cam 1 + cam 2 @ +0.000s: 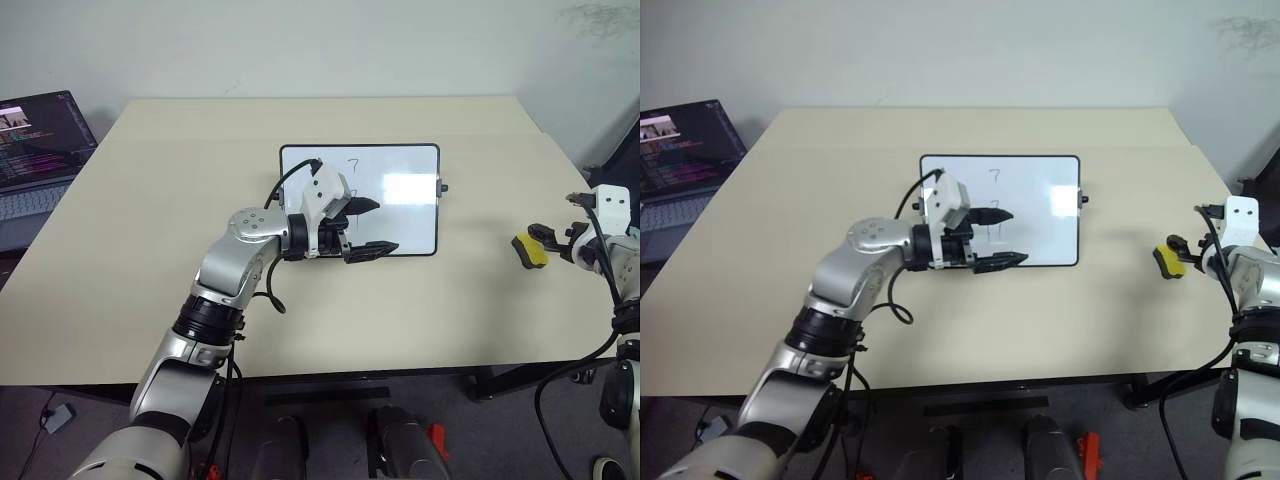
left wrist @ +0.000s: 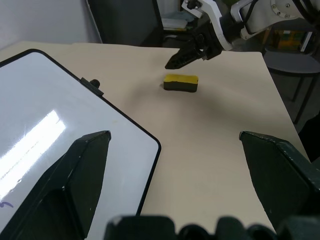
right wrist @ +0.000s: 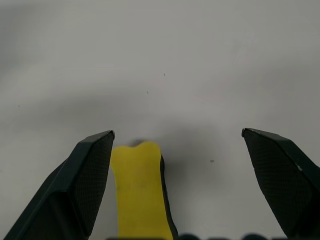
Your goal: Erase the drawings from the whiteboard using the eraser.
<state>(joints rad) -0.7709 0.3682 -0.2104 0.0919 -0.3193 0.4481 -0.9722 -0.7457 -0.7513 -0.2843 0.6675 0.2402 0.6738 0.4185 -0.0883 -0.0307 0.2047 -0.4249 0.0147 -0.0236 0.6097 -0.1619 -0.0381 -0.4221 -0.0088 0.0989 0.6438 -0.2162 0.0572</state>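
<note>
Between the right gripper's (image 3: 177, 150) wide-open jaws, the eraser (image 3: 137, 192) lies beside one finger.

Left tool (image 1: 364, 228) agape, pointing rightward, right tool (image 1: 556, 243) agape

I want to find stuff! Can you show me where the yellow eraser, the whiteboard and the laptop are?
eraser (image 2: 181, 82), left wrist view, on its yellow top face.
whiteboard (image 1: 400, 160), left eye view, on bare white surface near its far edge.
laptop (image 1: 40, 135), left eye view, on its lit screen.
</note>
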